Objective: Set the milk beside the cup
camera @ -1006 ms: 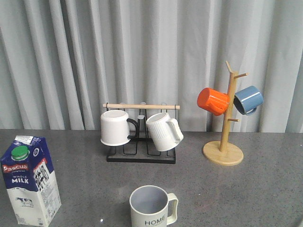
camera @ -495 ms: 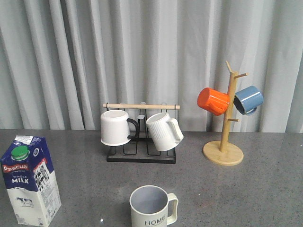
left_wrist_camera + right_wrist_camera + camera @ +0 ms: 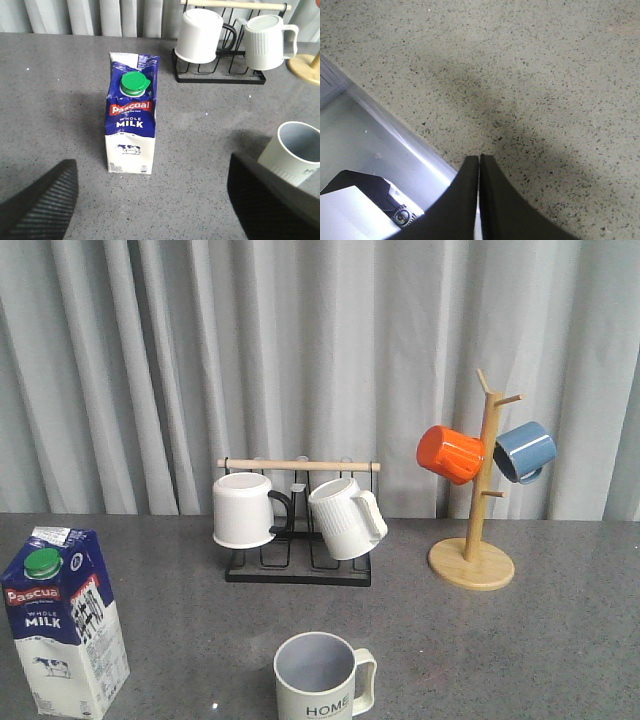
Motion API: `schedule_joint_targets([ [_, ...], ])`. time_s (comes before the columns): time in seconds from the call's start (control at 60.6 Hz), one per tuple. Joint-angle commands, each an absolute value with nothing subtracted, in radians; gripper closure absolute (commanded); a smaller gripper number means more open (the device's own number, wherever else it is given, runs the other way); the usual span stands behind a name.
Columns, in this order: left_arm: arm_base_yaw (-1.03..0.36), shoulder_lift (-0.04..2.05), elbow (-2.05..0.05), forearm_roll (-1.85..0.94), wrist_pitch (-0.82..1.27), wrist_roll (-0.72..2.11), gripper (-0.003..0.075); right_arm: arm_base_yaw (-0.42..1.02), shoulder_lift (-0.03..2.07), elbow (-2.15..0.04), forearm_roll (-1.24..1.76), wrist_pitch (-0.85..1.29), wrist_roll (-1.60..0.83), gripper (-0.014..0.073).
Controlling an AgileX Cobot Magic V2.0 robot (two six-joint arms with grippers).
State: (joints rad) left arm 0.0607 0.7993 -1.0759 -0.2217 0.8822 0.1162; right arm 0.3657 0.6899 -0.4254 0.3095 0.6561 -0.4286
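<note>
The milk (image 3: 62, 625) stands upright at the table's front left, a dark-blue and white carton with a green cap. It also shows in the left wrist view (image 3: 131, 125). The cup (image 3: 322, 677), a cream mug marked "HOME", stands at the front middle, a wide gap right of the carton, and shows in the left wrist view (image 3: 295, 152). My left gripper (image 3: 150, 200) is open and empty, its fingers (image 3: 42, 202) spread wide, short of the carton. My right gripper (image 3: 479, 159) is shut and empty over the table's edge. Neither gripper shows in the front view.
A black rack (image 3: 298, 565) with a wooden bar holds a plain white mug (image 3: 243, 509) and a ribbed white mug (image 3: 345, 518) behind the cup. A wooden mug tree (image 3: 472, 562) at the back right carries an orange mug (image 3: 450, 454) and a blue mug (image 3: 524, 450). Grey curtains hang behind.
</note>
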Motion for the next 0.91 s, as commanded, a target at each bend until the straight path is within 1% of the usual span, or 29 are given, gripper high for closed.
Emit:
schedule_joint_targets([
  [0.0, 0.059, 0.863, -1.194, -0.227, 0.882, 0.113, 0.0144, 0.362, 0.687, -0.451, 0.314, 0.597, -0.430, 0.0599],
  [0.297, 0.059, 1.182, -1.632, -0.162, 1.066, 0.115, 0.0143, 0.362, 0.687, -0.451, 0.315, 0.600, -0.425, 0.0599],
  [0.528, 0.059, 1.440, -1.867, -0.192, 1.181, 0.112, 0.0143, 0.362, 0.685, -0.451, 0.317, 0.602, -0.423, 0.0599],
  [0.643, 0.059, 1.521, -1.912, -0.194, 1.208, 0.112, 0.0143, 0.362, 0.684, -0.451, 0.317, 0.603, -0.423, 0.0599],
  [0.891, 0.059, 1.623, -1.913, -0.215, 1.228, 0.112, 0.0143, 0.362, 0.684, -0.451, 0.317, 0.603, -0.423, 0.0599],
])
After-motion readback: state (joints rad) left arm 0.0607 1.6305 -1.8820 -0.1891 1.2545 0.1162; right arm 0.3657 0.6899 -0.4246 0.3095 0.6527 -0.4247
